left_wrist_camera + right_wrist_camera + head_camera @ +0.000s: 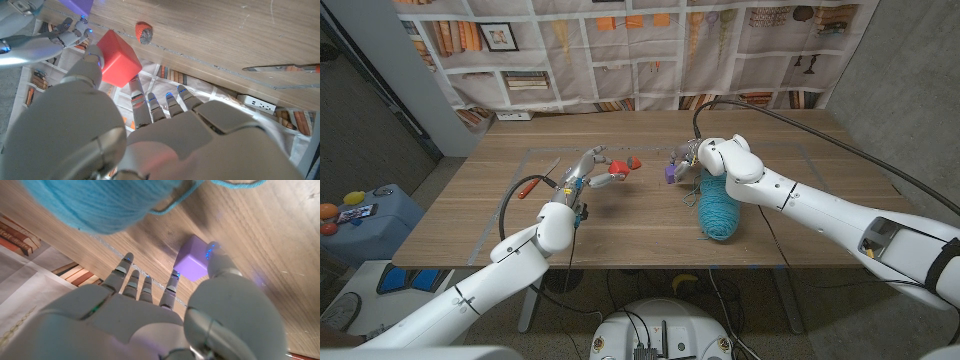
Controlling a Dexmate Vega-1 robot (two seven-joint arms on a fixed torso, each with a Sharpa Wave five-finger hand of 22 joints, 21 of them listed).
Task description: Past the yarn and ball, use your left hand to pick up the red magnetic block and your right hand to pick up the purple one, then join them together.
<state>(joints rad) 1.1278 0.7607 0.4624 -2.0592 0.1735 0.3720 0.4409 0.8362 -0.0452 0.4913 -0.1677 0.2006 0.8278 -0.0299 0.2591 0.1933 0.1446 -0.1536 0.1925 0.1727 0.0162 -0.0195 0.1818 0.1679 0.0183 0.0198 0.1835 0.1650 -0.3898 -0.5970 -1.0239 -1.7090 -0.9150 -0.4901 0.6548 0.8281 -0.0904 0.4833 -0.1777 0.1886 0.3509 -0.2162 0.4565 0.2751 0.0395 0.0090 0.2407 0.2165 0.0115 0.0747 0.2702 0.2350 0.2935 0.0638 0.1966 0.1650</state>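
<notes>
Only the red block is already off the counter [620, 230], so the step in hand is picking up the purple one. From the head view, the left hand [588, 172] holds the red block [618, 169] near the middle of the counter, and the right hand [692, 160] is around the purple block [669, 173] at about 3 o'clock from it. The blocks are near but apart, with bare wood between them. A small red ball [636, 160] lies just past the red block, at about 1 o'clock. The teal yarn [718, 205] lies under the right forearm, at about 5 o'clock from the purple block. I judge that once the purple block is up, both hands should close the gap slowly and at the same height.

Next, the left wrist view shows the red block [118, 58] pinched between the thumb and a finger of the left hand [150, 135], with one corner turned outward. The purple block [78, 6] shows just beyond it, and the ball [144, 32] lies on the wood. I think a flat face must turn toward the purple block.

Last, the right wrist view shows the right hand [165, 315] with the purple block [193, 258] between thumb and fingertip, other fingers spread. The yarn [100, 202] is close, and a loose strand could catch.
</notes>
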